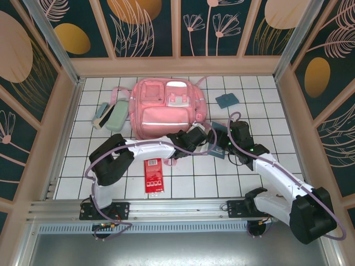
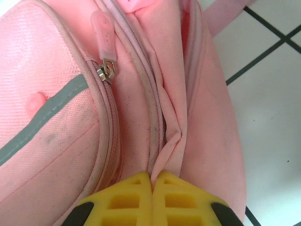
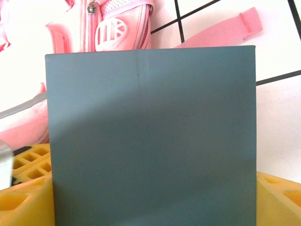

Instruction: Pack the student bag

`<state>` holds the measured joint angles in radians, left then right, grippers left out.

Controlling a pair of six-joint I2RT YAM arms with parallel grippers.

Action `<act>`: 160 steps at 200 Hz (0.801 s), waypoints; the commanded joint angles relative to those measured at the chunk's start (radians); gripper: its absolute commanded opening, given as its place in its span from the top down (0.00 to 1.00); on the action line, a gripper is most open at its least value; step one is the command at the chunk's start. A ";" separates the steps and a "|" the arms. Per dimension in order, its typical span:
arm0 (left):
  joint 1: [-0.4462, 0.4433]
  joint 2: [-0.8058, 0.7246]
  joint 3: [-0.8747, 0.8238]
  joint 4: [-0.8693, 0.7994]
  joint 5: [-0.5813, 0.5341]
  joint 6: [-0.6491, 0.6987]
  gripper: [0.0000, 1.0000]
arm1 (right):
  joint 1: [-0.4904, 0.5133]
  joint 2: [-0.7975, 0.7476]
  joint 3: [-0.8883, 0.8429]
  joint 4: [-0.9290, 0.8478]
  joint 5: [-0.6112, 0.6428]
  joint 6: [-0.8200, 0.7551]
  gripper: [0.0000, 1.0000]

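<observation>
The student bag [image 1: 165,108] lies flat on the white tiled table [image 1: 188,177], its front pockets facing up and its top towards the back wall. The left gripper [image 2: 151,182] sits at the bag's near right edge. Its yellow fingertips are pressed tight together, and a raised fold of pink fabric beside the main zip seam runs straight into the line where they meet, so they appear to pinch the bag's cloth. Just beyond that fold, a translucent pink zip pull [image 2: 104,35] hangs from its metal slider, and the grey reflective strip [image 2: 42,120] crosses the pocket to the left of it. The right gripper [image 3: 151,195] is just to the right of the bag's near right corner. Its jaws are spread wide and clamped on the two sides of a flat slate-blue book [image 3: 150,132], which stands upright between the yellow fingers [image 3: 23,190]. Past the book's top edge, one pink strap [image 3: 221,33] trails from the bag onto the tiles. A mint-green pencil case [image 1: 115,118] lies just left of the bag. A red packet [image 1: 153,176] lies on the tiles in front of the bag, and a small blue-grey item [image 1: 226,100] lies to its right.
</observation>
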<state>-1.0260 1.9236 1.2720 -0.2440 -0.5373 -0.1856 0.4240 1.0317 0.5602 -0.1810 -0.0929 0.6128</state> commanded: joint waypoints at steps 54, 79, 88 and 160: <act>0.017 -0.203 0.091 -0.028 -0.119 -0.021 1.00 | 0.015 -0.008 0.025 0.065 -0.061 0.019 0.16; 0.018 -0.255 0.110 -0.007 -0.179 -0.019 1.00 | 0.056 0.010 0.055 0.072 -0.061 0.019 0.16; 0.018 -0.262 0.122 -0.001 -0.191 -0.015 1.00 | 0.072 0.021 0.066 0.083 -0.066 0.022 0.16; 0.023 -0.234 0.269 0.022 -0.199 -0.012 1.00 | 0.207 0.246 0.210 0.220 -0.135 0.055 0.16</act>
<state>-0.9993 1.7149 1.4414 -0.2928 -0.6903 -0.1871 0.5983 1.2137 0.6933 -0.0685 -0.1829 0.6430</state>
